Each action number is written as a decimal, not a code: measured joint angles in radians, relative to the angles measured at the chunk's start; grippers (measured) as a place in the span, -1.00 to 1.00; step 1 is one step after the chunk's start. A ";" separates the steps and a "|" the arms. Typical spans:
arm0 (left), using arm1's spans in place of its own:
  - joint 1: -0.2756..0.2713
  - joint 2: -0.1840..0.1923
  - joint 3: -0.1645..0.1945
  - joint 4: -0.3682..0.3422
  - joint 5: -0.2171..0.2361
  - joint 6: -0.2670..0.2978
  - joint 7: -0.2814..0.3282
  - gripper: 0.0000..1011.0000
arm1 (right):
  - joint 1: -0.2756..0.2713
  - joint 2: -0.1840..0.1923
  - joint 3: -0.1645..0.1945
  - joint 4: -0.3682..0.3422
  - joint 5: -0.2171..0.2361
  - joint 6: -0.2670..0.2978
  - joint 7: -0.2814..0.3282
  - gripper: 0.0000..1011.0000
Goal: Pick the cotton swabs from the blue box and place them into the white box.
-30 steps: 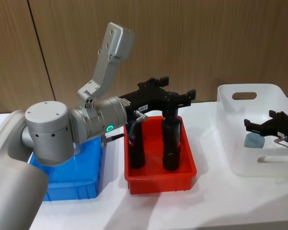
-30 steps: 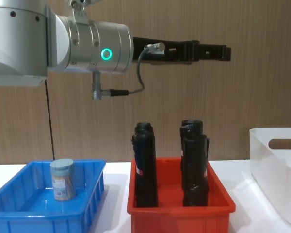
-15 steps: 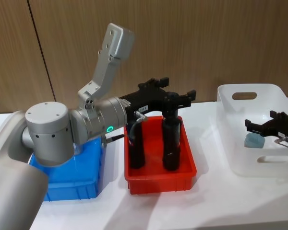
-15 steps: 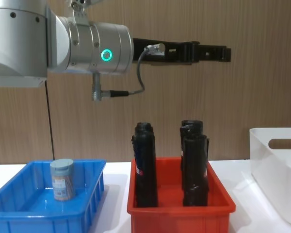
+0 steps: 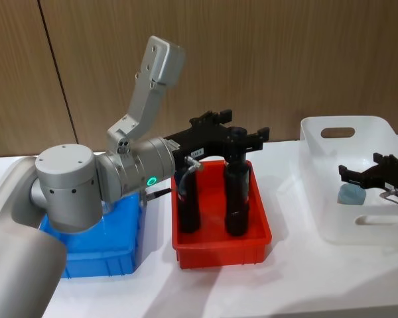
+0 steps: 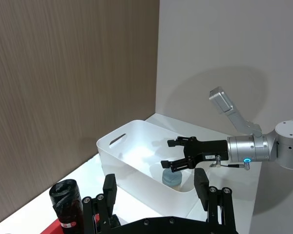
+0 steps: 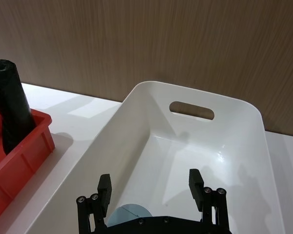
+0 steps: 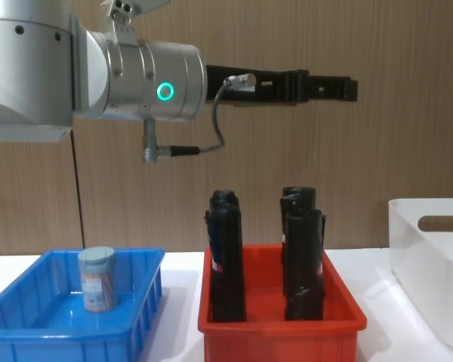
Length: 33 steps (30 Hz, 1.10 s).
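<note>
The left gripper [image 5: 242,123] is wide open, high over the red bin [image 5: 222,252]. The right gripper [image 5: 361,167] is wide open over 1 swab jar [image 5: 350,194] in the white box [image 5: 358,229]. 1 swab jar [image 8: 97,279] stands in the blue box [image 8: 136,333].

Red bin [image 8: 279,341] sits on white table [image 5: 305,278]; black rolls [image 8: 226,256] upright inside it, wood-panel wall [image 5: 285,53] behind it.
</note>
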 joint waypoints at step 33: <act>0.199 0.097 0.031 -0.117 0.098 -0.197 0.274 0.98 | -0.205 -0.006 -0.017 -0.277 0.029 -0.045 -0.105 0.98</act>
